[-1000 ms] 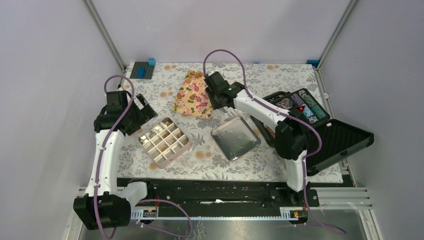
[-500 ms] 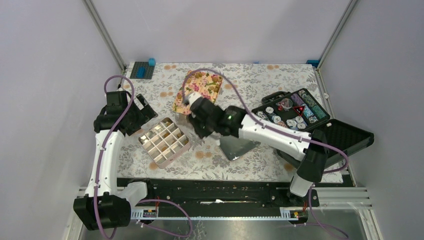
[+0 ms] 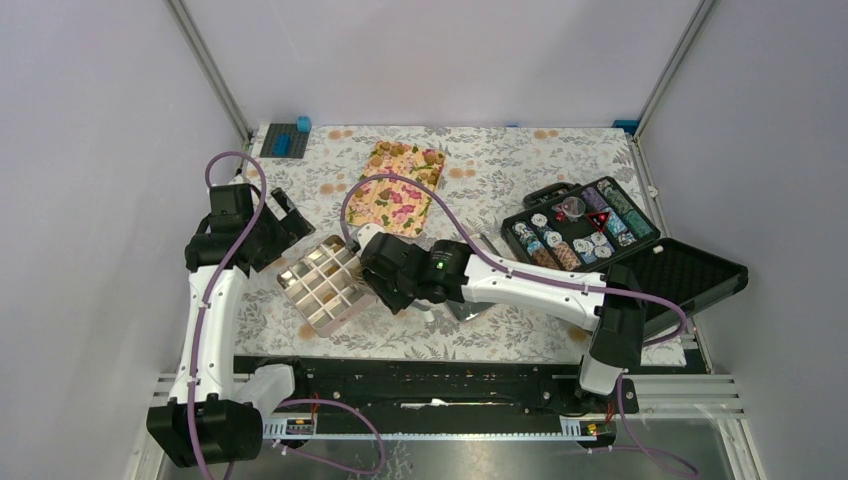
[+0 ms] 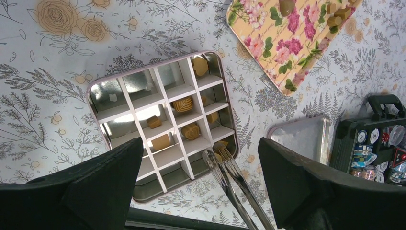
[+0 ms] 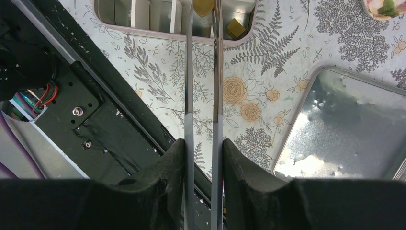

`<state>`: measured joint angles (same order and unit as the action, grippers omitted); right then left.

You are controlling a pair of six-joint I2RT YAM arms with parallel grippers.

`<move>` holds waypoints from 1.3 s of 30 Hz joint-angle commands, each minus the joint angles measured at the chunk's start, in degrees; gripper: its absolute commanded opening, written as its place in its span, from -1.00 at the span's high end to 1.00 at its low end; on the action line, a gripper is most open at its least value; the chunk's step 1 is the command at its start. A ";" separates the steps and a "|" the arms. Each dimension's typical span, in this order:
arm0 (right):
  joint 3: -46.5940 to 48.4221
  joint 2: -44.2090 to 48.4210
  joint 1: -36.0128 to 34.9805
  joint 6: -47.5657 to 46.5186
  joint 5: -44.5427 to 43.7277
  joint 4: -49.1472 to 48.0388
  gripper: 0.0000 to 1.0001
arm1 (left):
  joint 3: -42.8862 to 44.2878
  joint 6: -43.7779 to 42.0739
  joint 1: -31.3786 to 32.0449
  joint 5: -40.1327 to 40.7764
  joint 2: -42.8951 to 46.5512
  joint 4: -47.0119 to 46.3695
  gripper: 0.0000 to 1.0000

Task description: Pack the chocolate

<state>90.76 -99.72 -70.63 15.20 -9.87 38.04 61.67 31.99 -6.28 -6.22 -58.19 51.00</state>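
I have my right hand [image 5: 203, 143] clamped on a pair of metal tongs [image 5: 189, 72]. The two thin blades run out from between its fingers, close together but not touching, and reach the corner of the divided tin [image 4: 139, 81] that faces that arm. In the right wrist view a golden lump sits between the blades at the very top edge, but I cannot tell whether it is pinched there or lying in the cell below. Another small piece rests in the corner cell just beside the blades. The chocolate [image 4: 183, 104] I can see lies in several cells of the tin, one piece to a cell and mostly on the side nearer the tongs, while the cells on the opposite side show bare metal. More pieces sit at the far end of the flowered tray [image 4: 287, 52], which lies beyond the tin and apart from it on the patterned surface [image 3: 480, 160]. My left hand [image 4: 200, 142] hovers above the tin with its fingers spread wide and nothing between them. A flat silver lid [image 5: 344, 124] lies near the tin, partly under my right arm, and the open black case [image 3: 580, 230] of striped chips stands well apart at the right
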 commanded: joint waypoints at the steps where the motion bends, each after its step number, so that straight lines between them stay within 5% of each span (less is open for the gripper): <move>1: 0.41 -0.23 -0.13 0.29 -0.89 -1.21 0.52 | 1.25 0.00 -0.31 -1.20 0.93 -0.43 -0.98; 18: 2.57 -1.31 -0.90 -1.54 -1.66 0.48 0.10 | 1.65 0.13 -0.30 -1.12 0.06 -0.38 -0.98; 27: 2.63 2.18 -0.91 -2.97 -8.28 -0.48 0.73 | 1.67 0.00 -0.31 -1.27 0.10 -0.33 -0.97; 33: 2.51 5.22 1.90 -6.94 -18.01 -0.97 0.70 | 1.39 0.15 -0.28 -0.50 0.00 -0.37 -0.97; 39: -1.31 7.55 16.17 -4.69 -12.23 -6.87 0.63 | 0.55 0.21 -0.31 -0.31 -0.15 -0.45 -0.97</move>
<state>90.28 -95.94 -63.05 10.07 -20.86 36.45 61.67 32.01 -6.28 -6.28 -58.24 51.16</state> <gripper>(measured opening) 0.245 0.985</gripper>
